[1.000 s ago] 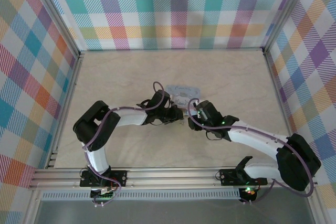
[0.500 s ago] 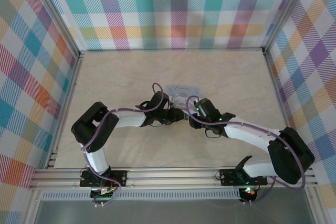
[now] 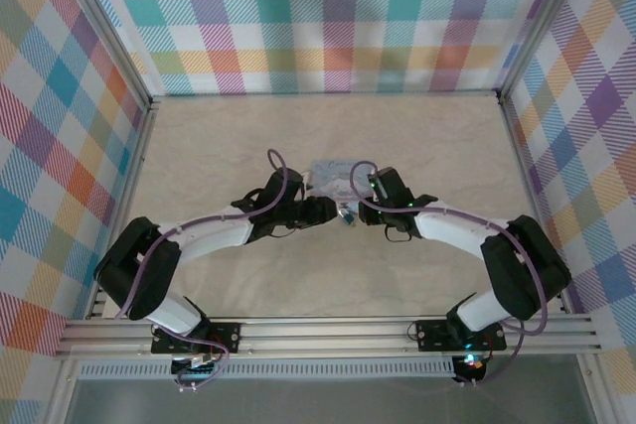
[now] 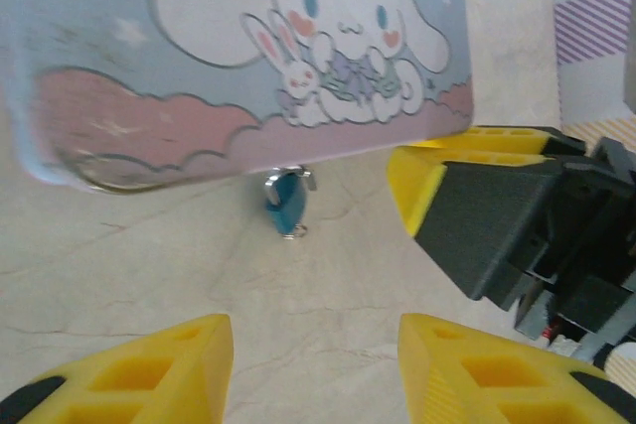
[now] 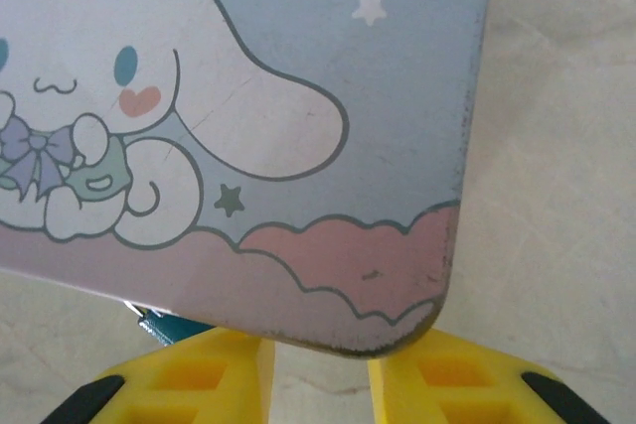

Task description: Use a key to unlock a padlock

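Note:
The padlock [image 4: 285, 202] is a tiny blue lock hanging at the front edge of the light-blue cartoon box [image 4: 199, 57], with a small metal ring at its bottom. My left gripper [image 4: 313, 369] is open just in front of it, bare table between its yellow fingers [image 4: 149, 374]. My right gripper [image 5: 318, 379] has its jaws apart at the box's near right corner [image 5: 397, 275], which hides their tips; bare table shows between them. A sliver of the padlock [image 5: 164, 326] shows left of the right fingers. The key is in the padlock; the metal ring is its head. From above, both grippers [image 3: 334, 212] [image 3: 361, 198] meet at the box [image 3: 336, 172].
The right gripper's yellow finger and black body [image 4: 497, 215] sit close to the right of the padlock in the left wrist view. Checked walls [image 3: 318, 17] enclose the pale table [image 3: 437, 146] on three sides, and a metal rail [image 3: 318, 330] runs along the near edge.
My left gripper has opened and drawn back a little to the left, away from the padlock. My right gripper has moved up to the box's corner.

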Controlling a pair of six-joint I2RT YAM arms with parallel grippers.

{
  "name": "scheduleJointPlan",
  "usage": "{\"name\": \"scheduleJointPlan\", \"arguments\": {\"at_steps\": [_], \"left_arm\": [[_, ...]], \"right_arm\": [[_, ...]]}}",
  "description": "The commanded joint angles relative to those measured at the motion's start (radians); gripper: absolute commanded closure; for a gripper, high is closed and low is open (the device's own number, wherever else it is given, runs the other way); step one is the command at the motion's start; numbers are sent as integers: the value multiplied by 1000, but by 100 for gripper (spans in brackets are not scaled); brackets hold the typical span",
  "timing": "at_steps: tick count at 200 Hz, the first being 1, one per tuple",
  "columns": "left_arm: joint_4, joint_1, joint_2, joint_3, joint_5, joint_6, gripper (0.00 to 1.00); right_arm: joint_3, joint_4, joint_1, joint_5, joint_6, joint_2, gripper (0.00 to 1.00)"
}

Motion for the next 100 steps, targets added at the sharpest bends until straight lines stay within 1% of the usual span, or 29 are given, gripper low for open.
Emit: {"name": "scheduleJointPlan", "arguments": {"at_steps": [1,25,52,100], "left_arm": [[-80,24,-32,43,-70,47,50],[-117,46,-29,74,-106,66,49],[-125,78,-15,95,-132,65,47],[-128,127,54,158,-148,70,47]], "right_arm": [[24,10,-1,-2,-26,-3,65],[-16,0,7,-20,-24,-52,61],[-53,-35,39,0,-37,-101,56],[-89,-5,122,60,-37,-73,53]]}}
